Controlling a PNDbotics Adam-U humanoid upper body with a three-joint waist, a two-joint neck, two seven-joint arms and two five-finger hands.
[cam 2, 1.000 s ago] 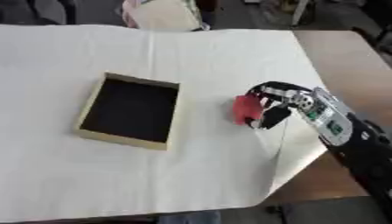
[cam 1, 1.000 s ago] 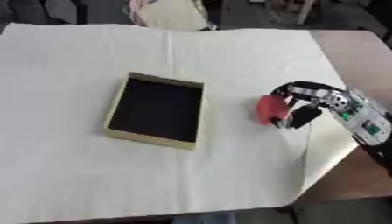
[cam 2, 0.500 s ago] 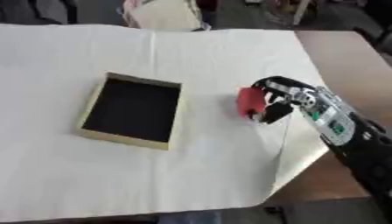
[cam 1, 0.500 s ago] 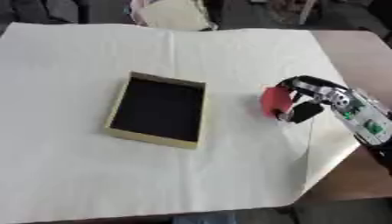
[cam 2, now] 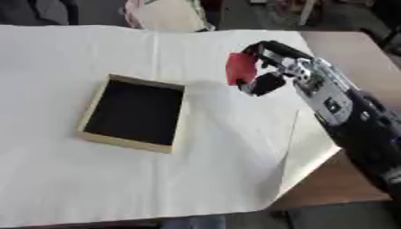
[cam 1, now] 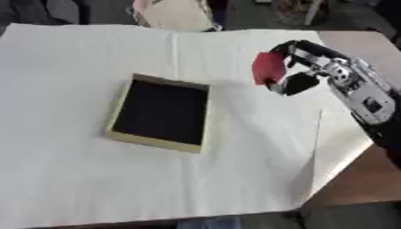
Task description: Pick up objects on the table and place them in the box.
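The right hand (cam 1: 300, 67) is black, its fingers slim and dark with a rounded, glossy thumb pad. Behind it the wrist is a silver-grey block with small dark marks on its face, too blurred to read. The forearm (cam 2: 344, 114) widens from there into a grey metal shell with a dark, squarish recess on top, then turns to a black casing with a smooth surface further back. Pale edges line the silver part where it meets the black.
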